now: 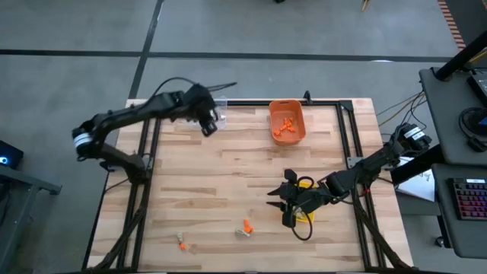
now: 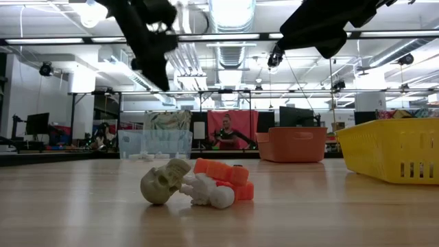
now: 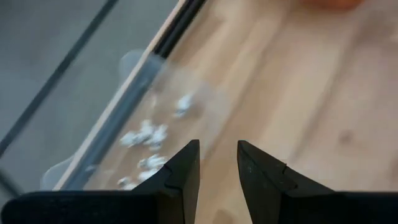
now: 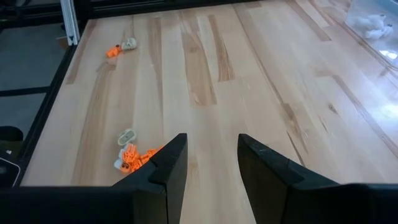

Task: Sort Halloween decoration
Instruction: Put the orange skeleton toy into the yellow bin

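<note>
The Halloween decoration is scattered as tiny trinkets. A tan skull point(image 2: 164, 182), an orange piece point(image 2: 223, 175) and a white piece point(image 2: 209, 195) lie together on the table near its front edge point(image 1: 245, 227). Another small cluster point(image 1: 181, 243) lies further left. White trinkets point(image 3: 149, 134) lie in the clear bin point(image 1: 221, 110), and orange ones point(image 1: 285, 128) in the orange bin point(image 1: 288, 122). My left gripper point(image 1: 209, 125) hovers open beside the clear bin with nothing between its fingers point(image 3: 217, 146). My right gripper point(image 1: 278, 202) hangs open and empty point(image 4: 211, 138) over the yellow bin point(image 1: 304, 207).
The clear bin and the orange bin stand along the table's far edge, and the yellow bin point(image 2: 391, 147) stands right of centre. A black frame point(image 1: 346, 129) runs around the tabletop. Bare wood lies between the bins and the trinkets. A person point(image 2: 226, 134) stands far behind the table.
</note>
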Action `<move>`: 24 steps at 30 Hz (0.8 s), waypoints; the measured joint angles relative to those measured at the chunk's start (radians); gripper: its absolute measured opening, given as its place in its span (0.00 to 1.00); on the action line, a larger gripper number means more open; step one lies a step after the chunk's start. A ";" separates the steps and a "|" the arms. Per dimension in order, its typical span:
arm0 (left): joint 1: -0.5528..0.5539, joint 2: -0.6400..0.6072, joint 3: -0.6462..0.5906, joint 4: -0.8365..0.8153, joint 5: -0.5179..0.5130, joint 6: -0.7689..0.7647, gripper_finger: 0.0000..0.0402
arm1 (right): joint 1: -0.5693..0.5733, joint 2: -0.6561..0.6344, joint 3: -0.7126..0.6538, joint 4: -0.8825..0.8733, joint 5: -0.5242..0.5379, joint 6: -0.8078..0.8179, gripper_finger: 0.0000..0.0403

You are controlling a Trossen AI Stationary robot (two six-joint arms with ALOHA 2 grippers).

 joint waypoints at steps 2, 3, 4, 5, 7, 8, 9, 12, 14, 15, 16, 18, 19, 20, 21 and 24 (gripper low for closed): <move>-0.064 -0.062 -0.036 0.030 -0.005 -0.029 0.22 | 0.000 0.000 0.000 0.001 0.000 0.000 0.33; -0.095 -0.092 -0.055 0.043 -0.008 -0.046 0.22 | 0.000 0.000 0.000 0.001 0.000 0.000 0.33; -0.127 -0.122 -0.073 0.051 -0.009 -0.066 0.22 | 0.000 0.000 0.000 0.002 0.000 0.000 0.33; -0.157 -0.148 -0.090 0.057 -0.011 -0.086 0.22 | 0.000 0.000 0.000 0.003 0.000 0.000 0.33; -0.220 -0.198 -0.124 0.072 -0.021 -0.129 0.22 | 0.000 0.000 0.000 0.005 0.000 0.000 0.33; -0.253 -0.222 -0.140 0.077 -0.028 -0.151 0.22 | 0.000 0.000 0.000 0.005 0.000 0.000 0.33; -0.288 -0.242 -0.154 0.081 -0.036 -0.176 0.22 | 0.000 0.000 0.000 0.005 0.000 0.000 0.33; -0.394 -0.289 -0.189 0.091 -0.066 -0.252 0.22 | 0.000 0.000 0.000 0.005 0.000 -0.002 0.33; -0.467 -0.309 -0.213 0.112 -0.089 -0.302 0.22 | 0.000 0.000 0.000 0.005 0.000 -0.005 0.33; -0.505 -0.313 -0.222 0.121 -0.104 -0.324 0.22 | 0.000 0.000 0.000 0.005 0.000 -0.005 0.33; -0.541 -0.314 -0.229 0.130 -0.116 -0.345 0.22 | 0.000 0.000 0.000 0.005 0.001 -0.009 0.33; -0.610 -0.310 -0.234 0.135 -0.139 -0.383 0.22 | 0.000 0.000 0.000 0.005 0.001 -0.013 0.33; -0.644 -0.304 -0.234 0.136 -0.148 -0.400 0.22 | 0.000 0.000 0.000 0.005 0.001 -0.013 0.33; -0.677 -0.297 -0.234 0.136 -0.158 -0.417 0.22 | 0.000 0.000 0.000 0.005 0.001 -0.013 0.33; -0.707 -0.288 -0.234 0.136 -0.166 -0.434 0.22 | 0.000 0.000 0.000 0.005 0.001 -0.013 0.33; -0.792 -0.260 -0.235 0.136 -0.188 -0.466 0.22 | -0.004 0.000 0.000 0.005 0.001 -0.013 0.33</move>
